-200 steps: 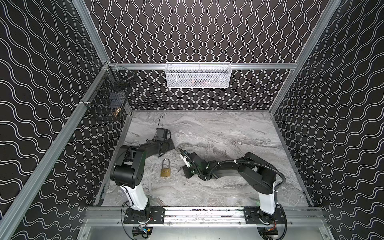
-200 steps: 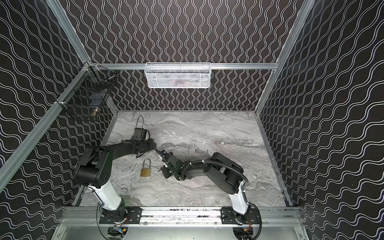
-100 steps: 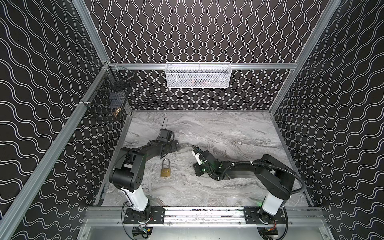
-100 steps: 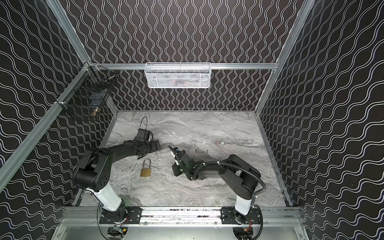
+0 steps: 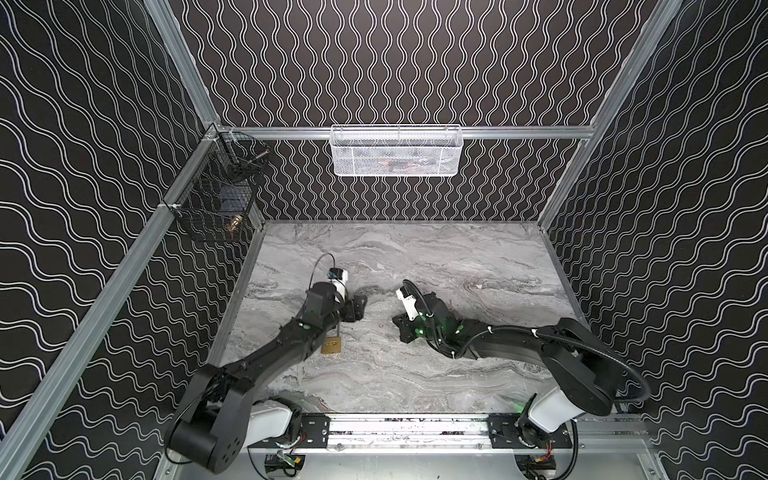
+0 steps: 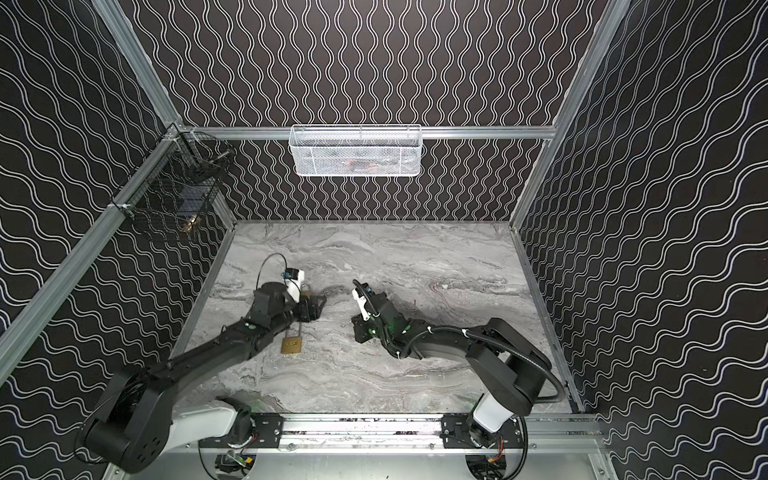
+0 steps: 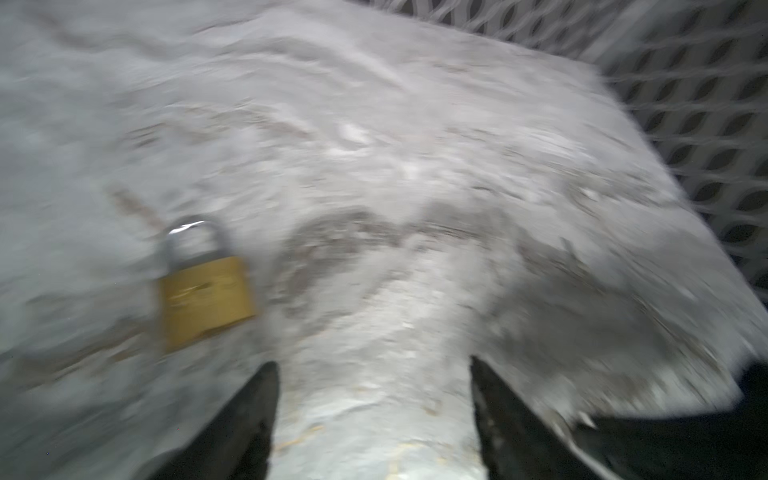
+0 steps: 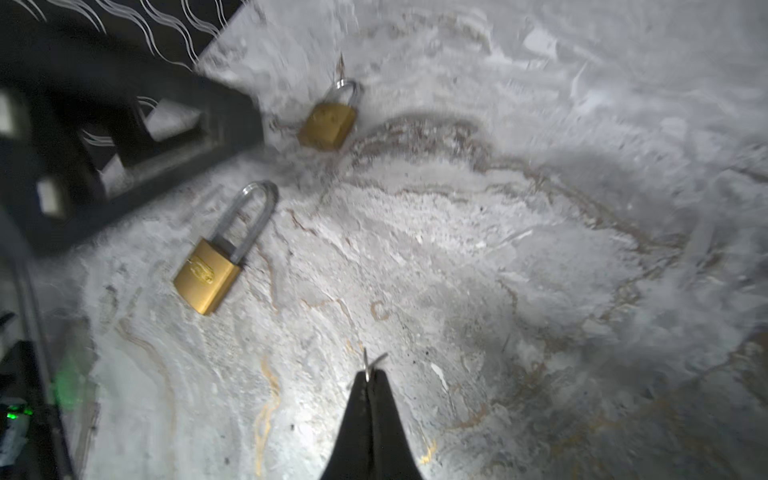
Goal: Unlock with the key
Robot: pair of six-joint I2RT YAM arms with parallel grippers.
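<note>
While right tool (image 8: pixel 369 376) pinches key (image 8: pixel 371 362): padlock (image 8: pixel 206 276) ahead, seemingly locked.
Left tool (image 7: pixel 372 365): wide, empty.
Remaining: insert, turn.

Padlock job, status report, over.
Left gripper open, empty. Right gripper shut on key, sliver showing. Long-shackle padlock and short-shackle padlock flat on table, neither held. Nothing between key and padlocks.

I log, by colour: desk (image 5: pixel 436 257), grey-white marble veining; walls (image 5: pixel 395 62) around the desk, black with white wavy lines; long padlock (image 8: pixel 206 276) and short padlock (image 8: pixel 328 124), brass bodies, silver shackles; mesh basket (image 5: pixel 395 151) above the desk, white; wire basket (image 5: pixel 208 216), black; right hand (image 8: pixel 369 380), black; key (image 8: pixel 368 365), silver.
</note>
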